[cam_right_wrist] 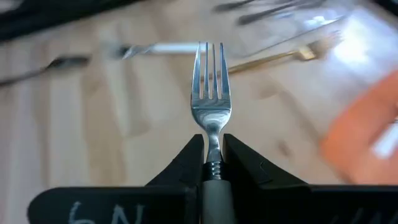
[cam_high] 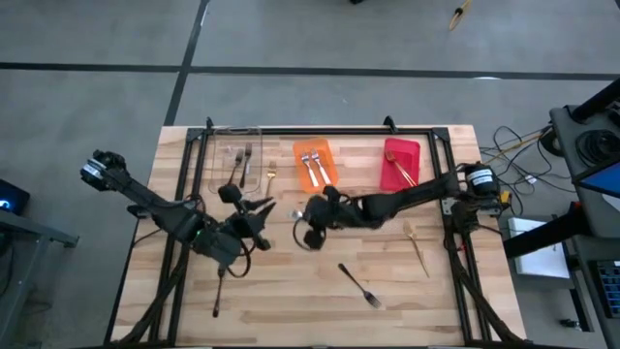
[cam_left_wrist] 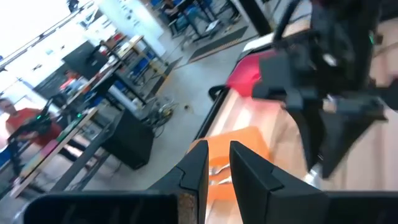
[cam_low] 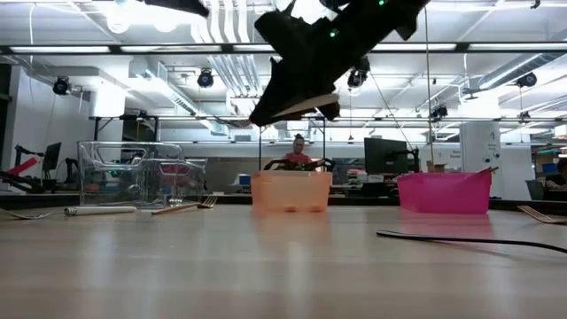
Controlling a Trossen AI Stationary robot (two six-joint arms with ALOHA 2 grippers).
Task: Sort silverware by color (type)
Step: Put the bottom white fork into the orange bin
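Holding a silver fork point(cam_right_wrist: 211, 93) by the neck, the right gripper point(cam_right_wrist: 212, 158) has its two fingers pinched tight against the stem, tines pointing straight out ahead of the fingertips; the pale handle sits back between the fingers. In the high view we find this gripper point(cam_high: 312, 215) raised over the middle of the table point(cam_high: 291, 301), just short of the orange bin point(cam_high: 315, 165), which lies directly beyond it and already contains pale-handled forks.

To the right gripper's outer side stands the red bin point(cam_high: 401, 163) with gold pieces inside. A loose gold fork point(cam_high: 417, 246) lies on the wood well behind it, and a dark fork point(cam_high: 359, 284) lies nearer the table's front edge.

We note the left gripper point(cam_high: 254, 215) close beside the right one, also above the table centre. Its fingers point(cam_left_wrist: 198, 168) stand nearly together with only a narrow gap, and we see nothing between them. Beyond it sits the clear bin point(cam_high: 233, 160) holding dark forks, with a gold fork point(cam_high: 270, 177) lying just outside that bin. A further dark fork point(cam_high: 218, 291) rests behind the left gripper, toward the table's front.

From the low view we record the grippers as a dark mass point(cam_low: 306, 62) well clear of the surface. We cannot make out the held fork from that side.
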